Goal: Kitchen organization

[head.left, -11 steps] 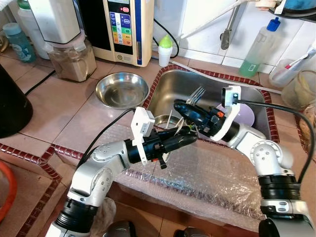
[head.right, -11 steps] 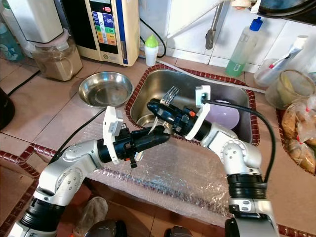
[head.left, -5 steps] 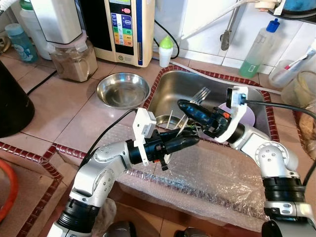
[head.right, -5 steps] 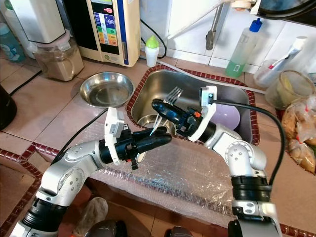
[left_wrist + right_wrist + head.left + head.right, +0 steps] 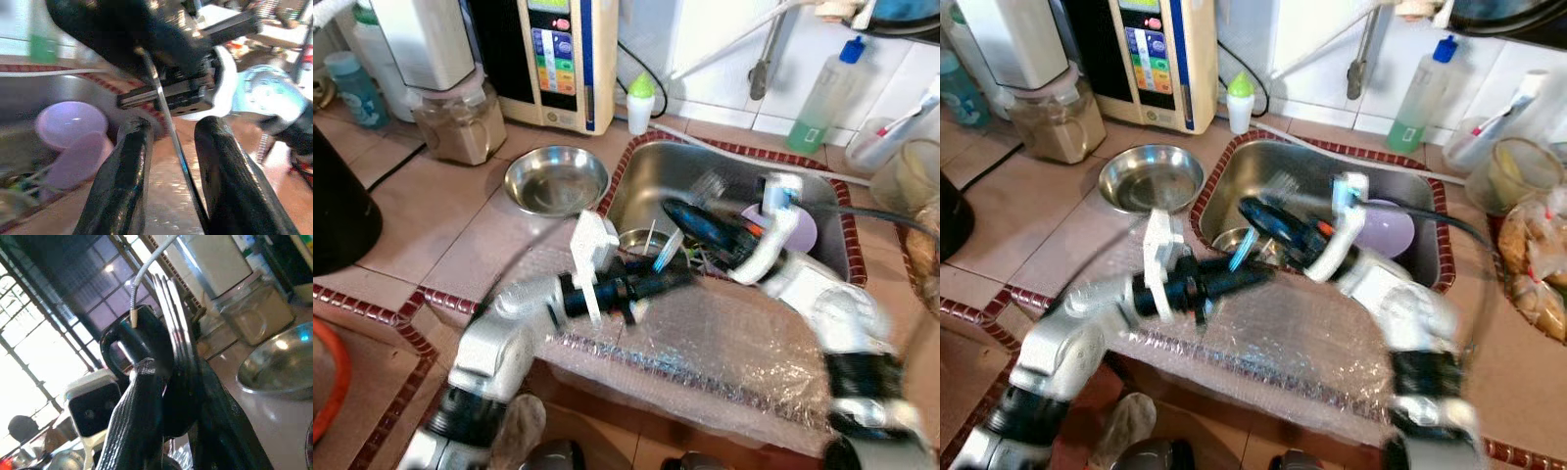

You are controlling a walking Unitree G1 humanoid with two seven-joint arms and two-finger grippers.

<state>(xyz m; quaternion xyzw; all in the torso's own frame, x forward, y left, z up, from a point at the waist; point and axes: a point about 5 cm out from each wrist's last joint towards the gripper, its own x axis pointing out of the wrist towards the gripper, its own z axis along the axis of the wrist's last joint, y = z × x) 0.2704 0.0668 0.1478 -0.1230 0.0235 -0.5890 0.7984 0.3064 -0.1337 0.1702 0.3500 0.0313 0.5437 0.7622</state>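
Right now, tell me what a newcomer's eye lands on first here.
The two silver arms meeting over the sink: the right gripper holds a fork upright, and the left gripper's open fingers are around its handle. Next, the steel bowl on the tiled counter left of the sink.

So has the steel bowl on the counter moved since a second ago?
No. The steel bowl sits in the same spot on the tiled counter, just left of the sink's rim and in front of the white appliance, as before.
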